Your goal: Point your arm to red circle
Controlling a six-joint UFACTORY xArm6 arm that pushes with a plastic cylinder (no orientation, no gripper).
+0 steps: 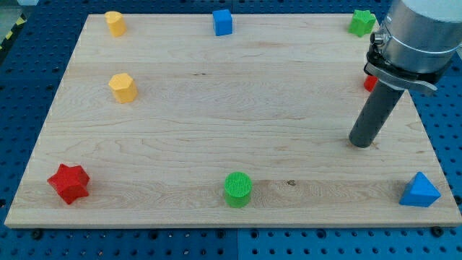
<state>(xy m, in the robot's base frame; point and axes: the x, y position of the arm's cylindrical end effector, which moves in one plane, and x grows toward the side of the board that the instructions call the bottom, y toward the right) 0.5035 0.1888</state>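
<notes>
The red circle [369, 83] shows only as a small red sliver at the view's right, mostly hidden behind the arm. My tip [362, 143] rests on the board below and slightly left of it, a short way apart. The dark rod rises from the tip up to the grey arm body at the view's top right.
A wooden board [216, 108] lies on a blue perforated table. On it are a yellow block [115, 23], a yellow hexagon [123, 88], a blue cube [223, 22], a green star [362, 22], a red star [69, 183], a green circle [237, 189] and a blue triangle [419, 191].
</notes>
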